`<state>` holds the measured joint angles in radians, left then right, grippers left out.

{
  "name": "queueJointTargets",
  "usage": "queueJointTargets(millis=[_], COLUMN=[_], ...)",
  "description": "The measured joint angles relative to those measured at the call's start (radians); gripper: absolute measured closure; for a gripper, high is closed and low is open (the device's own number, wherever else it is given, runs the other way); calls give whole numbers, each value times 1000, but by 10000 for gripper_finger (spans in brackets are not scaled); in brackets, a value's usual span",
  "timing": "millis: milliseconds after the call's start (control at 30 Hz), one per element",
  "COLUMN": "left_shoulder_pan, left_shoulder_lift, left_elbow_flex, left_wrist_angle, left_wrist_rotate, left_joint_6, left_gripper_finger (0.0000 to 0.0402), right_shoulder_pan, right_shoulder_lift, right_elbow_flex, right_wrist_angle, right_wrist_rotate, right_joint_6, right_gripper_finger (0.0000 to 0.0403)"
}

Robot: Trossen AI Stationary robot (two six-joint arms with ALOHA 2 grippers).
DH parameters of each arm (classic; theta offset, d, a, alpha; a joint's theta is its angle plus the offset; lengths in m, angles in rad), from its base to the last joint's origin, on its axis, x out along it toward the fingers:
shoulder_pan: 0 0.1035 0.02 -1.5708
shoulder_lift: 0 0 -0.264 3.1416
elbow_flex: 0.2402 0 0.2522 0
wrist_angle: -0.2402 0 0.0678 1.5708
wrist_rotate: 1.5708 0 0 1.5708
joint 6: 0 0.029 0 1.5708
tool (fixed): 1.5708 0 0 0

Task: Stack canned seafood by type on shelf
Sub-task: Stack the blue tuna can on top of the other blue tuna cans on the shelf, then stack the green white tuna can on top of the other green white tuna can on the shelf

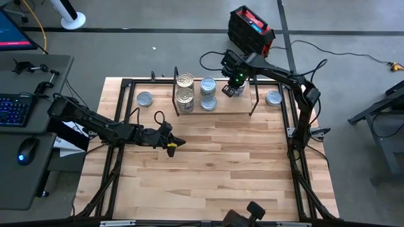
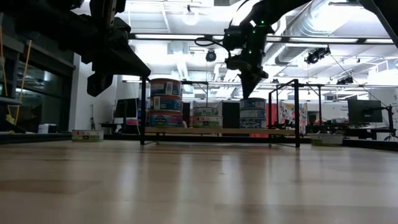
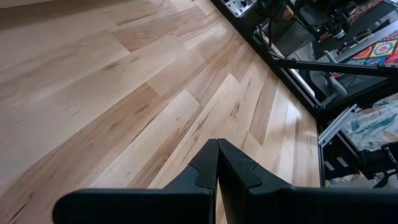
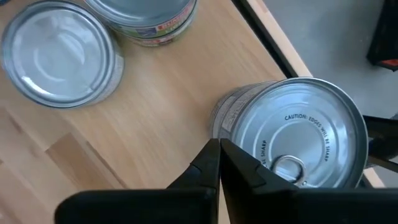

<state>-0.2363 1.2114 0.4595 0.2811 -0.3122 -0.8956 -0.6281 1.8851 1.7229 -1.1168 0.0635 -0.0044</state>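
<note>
The shelf [image 1: 233, 108] is a low wooden board with black wire uprights at the table's far side. Gold-lidded tins [image 1: 185, 81] stand stacked at its left end, and silver-blue tins [image 1: 208, 86] stand beside them. My right gripper [image 1: 232, 88] is shut and points down over a silver tin with a pull tab [image 4: 311, 130], which tops a short stack [image 2: 252, 113] toward the shelf's right end. My left gripper [image 1: 173, 144] is shut and hovers over bare tabletop left of centre, holding nothing. Two loose tins rest flat on the table, one left [image 1: 145, 99] and one right [image 1: 273, 98] of the shelf. My right gripper comes from above, its shut fingertips [image 4: 217, 155] standing over the near rim of the pull-tab tin's lid [image 4: 249, 149]. I cannot tell whether they touch it. The tin sits upright on the stack.
The black frame [image 1: 297, 135] runs along the table's sides. The shelf's wire uprights [image 2: 297, 112] stand close to the right gripper. A black and red case [image 1: 250, 28] lies on the floor beyond the table. A desk with keyboard [image 1: 16, 108] stands at the left. The near half of the tabletop [image 1: 214, 176] is bare wood.
</note>
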Motion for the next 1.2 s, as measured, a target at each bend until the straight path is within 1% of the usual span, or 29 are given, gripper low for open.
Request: queueJointTargets(millis=[267,333,400,467,533,600,700,800,833,900,967,1067,1133,1200], left_shoulder_pan=[0,7,26,60,102,145,229,359,412,531,656,834,916,970], left_shoulder_lift=[-2,-35,-113,-219,-318,-392,-418,-368,-345,-282,-213,-101,-24,34], left_elbow_flex=[0,0,19,65,140,243,421,546,564,561,530,458,409,373], left_wrist_angle=[0,-7,-47,-160,-343,-560,-870,-1095,-1146,-1232,-1247,-1220,-1183,-1151], left_wrist_rotate=[1,42,78,76,48,-30,-167,-219,-222,-224,-209,-117,-92,-100], left_joint_6=[0,15,51,86,133,166,184,190,196,218,233,235,205,147], left_gripper_finger=[401,401,401,401,401,401,401,401,401,401,401,401,401,401], right_shoulder_pan=[0,0,2,12,20,29,35,38,40,47,56,73,90,109], right_shoulder_lift=[0,2,1,-10,-27,-47,-80,-100,-105,-108,-108,-114,-132,-168], right_elbow_flex=[0,16,53,87,109,116,108,86,78,71,69,68,68,68], right_wrist_angle=[0,-6,-8,-8,-8,-5,-15,-25,-24,-26,-27,-27,-28,-41], right_wrist_rotate=[-2,-87,-172,-203,-206,-209,-214,-211,-208,-208,-210,-247,-262,-273], right_joint_6=[5,8,12,26,24,24,26,31,31,32,32,31,31,33], right_gripper_finger=[403,403,403,403,403,403,403,403,403,403,403,403,403,403])
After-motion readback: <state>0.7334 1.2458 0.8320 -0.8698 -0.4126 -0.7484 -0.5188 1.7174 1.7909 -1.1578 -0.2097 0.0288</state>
